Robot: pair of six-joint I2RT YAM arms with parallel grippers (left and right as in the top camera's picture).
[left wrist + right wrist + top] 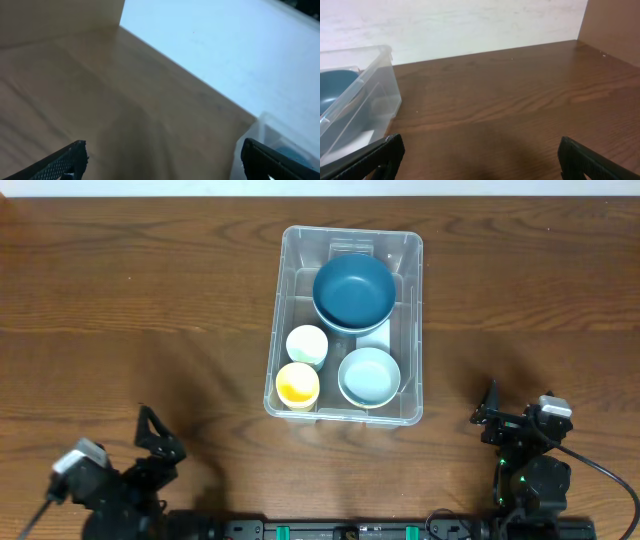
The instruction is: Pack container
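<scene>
At front of table (120, 280), left gripper (158, 435) and right gripper (505, 418) both spread wide, empty; bin (295, 280) holds 4 dishes (353, 290); I'd approach high over rim.

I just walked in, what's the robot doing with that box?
Nothing is being handled right now. The clear container holds a dark blue bowl, a light blue bowl, a white cup and a yellow cup. The left claw and right claw are open and empty, apart from the container.

both wrist views crop the container (370, 100), and the left one is blurred.
</scene>
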